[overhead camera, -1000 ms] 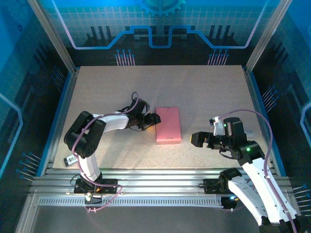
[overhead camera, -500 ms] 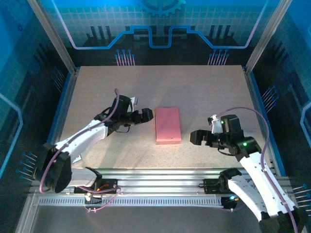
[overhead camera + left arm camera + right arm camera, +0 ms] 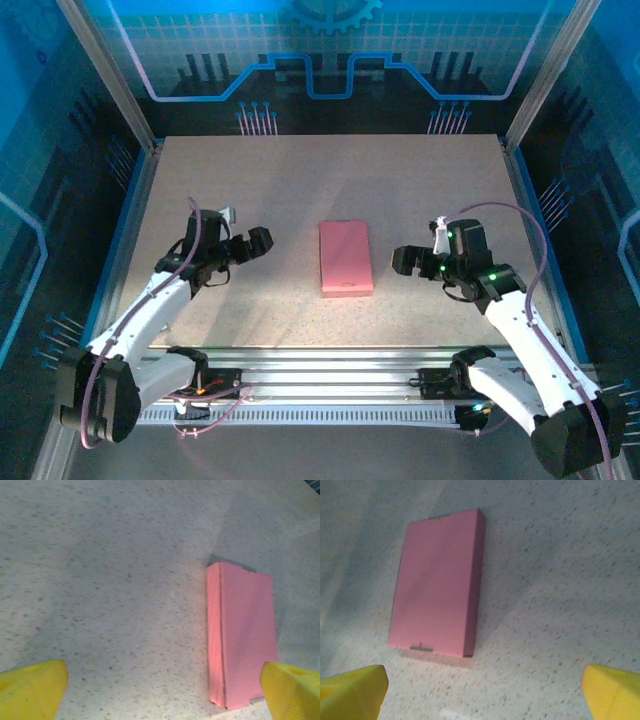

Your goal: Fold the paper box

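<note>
Pink paper box [image 3: 345,258] lies between low, gaping left tool [image 3: 262,240] and right tool [image 3: 402,262].

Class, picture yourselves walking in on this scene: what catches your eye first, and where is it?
The pink paper box lies folded shut and flat at the middle of the speckled table. The left gripper and the right gripper flank it, both open, pointing toward it and touching nothing.

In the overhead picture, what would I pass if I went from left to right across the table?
left gripper → paper box → right gripper
</note>
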{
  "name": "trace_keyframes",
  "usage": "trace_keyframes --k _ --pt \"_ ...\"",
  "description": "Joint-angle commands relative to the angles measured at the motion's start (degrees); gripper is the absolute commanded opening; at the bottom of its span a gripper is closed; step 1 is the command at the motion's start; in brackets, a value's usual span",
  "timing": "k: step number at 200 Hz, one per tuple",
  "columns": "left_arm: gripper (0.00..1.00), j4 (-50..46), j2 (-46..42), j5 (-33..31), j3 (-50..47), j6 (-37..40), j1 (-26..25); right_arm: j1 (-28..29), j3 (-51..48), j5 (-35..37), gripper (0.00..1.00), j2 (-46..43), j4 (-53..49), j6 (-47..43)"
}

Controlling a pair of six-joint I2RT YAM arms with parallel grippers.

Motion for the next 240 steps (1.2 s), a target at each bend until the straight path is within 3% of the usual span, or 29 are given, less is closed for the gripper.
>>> trace_keyframes --k 1,37,64,77,94,116,144,186,240 --pt "1.00 4.7 -2.7 -2.6 -2.6 3.0 1.9 -0.9 0.5 6.2 1.00 1.2 5.2 -2.5" --pt "0.99 6.2 -2.4 -9.8 -2.9 6.6 3.7 -2.5 -1.4 8.5 1.00 3.1 10.6 -3.9" --pt "0.99 13.8 -1.2 -14.4 -6.6 10.8 3.8 -2.8 -4.1 10.2 1.00 4.0 17.5 -4.8" --pt "0.99 19.1 0.7 -14.3 -8.2 13.5 3.9 -2.9 -4.7 13.0 1.00 4.9 19.7 -5.0" --pt "0.99 19.1 3.7 -13.1 -6.1 14.7 5.1 -2.9 -6.4 15.9 1.00 6.1 24.4 -7.1" --pt "0.99 21.8 6.5 -16.9 -5.0 19.4 5.4 -2.9 -8.2 18.7 1.00 7.9 30.6 -10.2" --pt "0.99 29.4 9.5 -16.2 -6.2 22.2 6.0 -3.0 -8.1 21.7 1.00 11.6 34.2 -13.1" --pt "0.99 43.2 14.8 -14.4 -9.9 26.7 6.2 -3.1 -6.9 23.8 1.00 17.9 37.5 -14.5" --pt "0.99 51.7 18.1 -16.0 -12.9 28.8 6.8 -3.6 -8.0 26.9 1.00 20.9 45.0 -20.3"
